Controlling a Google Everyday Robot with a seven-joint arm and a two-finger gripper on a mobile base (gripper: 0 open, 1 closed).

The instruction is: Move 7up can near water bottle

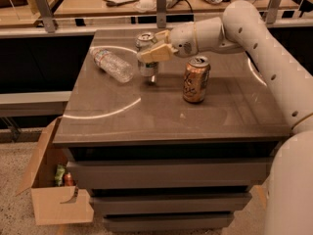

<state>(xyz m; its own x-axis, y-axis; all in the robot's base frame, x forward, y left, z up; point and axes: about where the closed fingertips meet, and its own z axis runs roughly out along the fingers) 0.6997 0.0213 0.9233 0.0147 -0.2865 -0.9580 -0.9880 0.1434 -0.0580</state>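
My gripper (150, 54) is shut on the 7up can (146, 53), a silver can with a silver top, and holds it upright just above the table. It hangs a little right of the water bottle (111, 64), a clear ribbed plastic bottle lying on its side at the table's back left. A narrow gap separates can and bottle. My white arm reaches in from the right.
A brown-orange can (196, 80) stands upright right of the gripper. The dark grey table (161, 119) has drawers below. An open cardboard box (54, 190) sits on the floor at the left. A counter with papers runs behind.
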